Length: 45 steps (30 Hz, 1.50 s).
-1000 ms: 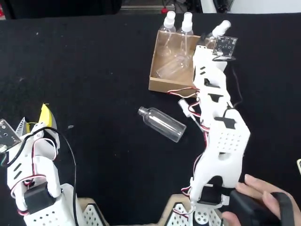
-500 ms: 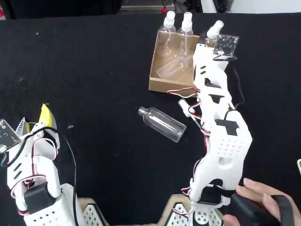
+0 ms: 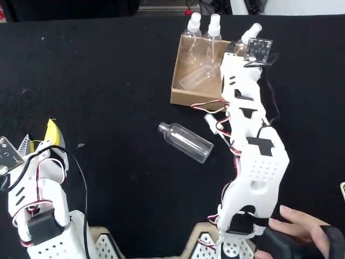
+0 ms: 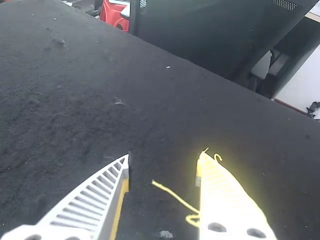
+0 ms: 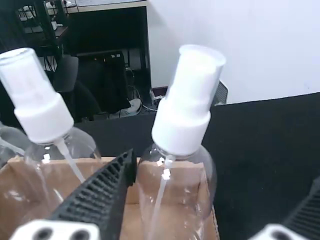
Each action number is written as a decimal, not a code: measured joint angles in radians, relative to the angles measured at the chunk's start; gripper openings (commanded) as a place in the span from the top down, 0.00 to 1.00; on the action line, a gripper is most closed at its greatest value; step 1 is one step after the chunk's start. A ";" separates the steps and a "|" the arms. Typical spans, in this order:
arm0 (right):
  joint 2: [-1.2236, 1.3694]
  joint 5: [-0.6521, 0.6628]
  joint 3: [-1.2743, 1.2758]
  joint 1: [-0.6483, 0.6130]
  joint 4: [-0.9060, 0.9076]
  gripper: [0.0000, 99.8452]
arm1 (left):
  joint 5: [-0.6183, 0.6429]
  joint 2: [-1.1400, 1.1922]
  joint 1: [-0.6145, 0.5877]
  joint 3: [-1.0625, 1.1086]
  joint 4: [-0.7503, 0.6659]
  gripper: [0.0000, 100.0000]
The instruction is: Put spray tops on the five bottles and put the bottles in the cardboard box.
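The right arm lay stretched across the black tabletop to the far right corner of the box. Its right claw stood open around a capped bottle. One black finger sat just beside the bottle's clear side and the other was well off, so nothing was pinched. That bottle stood upright in the box corner with its white spray top on.

Along the box's far wall stood a second bottle and a third bottle, both upright and topped, side by side. A clear shape on the box floor may have been another bottle lying down, though from above I could not be sure.

An open bottle with no top lay on its side on the tabletop. It was in front of the box and apart from it, close to the middle of the right arm.

Over at the near left, the left claw hung open above bare tabletop, its white and yellow fingers spread and holding nothing, well apart from the box
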 measured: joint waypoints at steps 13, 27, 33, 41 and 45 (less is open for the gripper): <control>-0.170 0.000 0.135 0.000 0.003 0.54 | 0.000 0.000 0.000 0.000 0.000 0.79; -0.396 -0.026 0.388 0.000 0.003 0.54 | 0.000 0.000 0.000 0.000 0.000 0.79; -0.652 -0.193 0.598 -0.009 0.020 0.54 | 0.000 0.000 0.000 0.000 0.000 0.79; -0.868 -0.364 0.569 -0.112 0.520 0.54 | 0.000 0.000 0.000 0.000 0.000 0.79; -0.861 -0.508 0.381 -0.180 0.868 0.54 | 0.000 0.000 0.000 0.000 0.000 0.79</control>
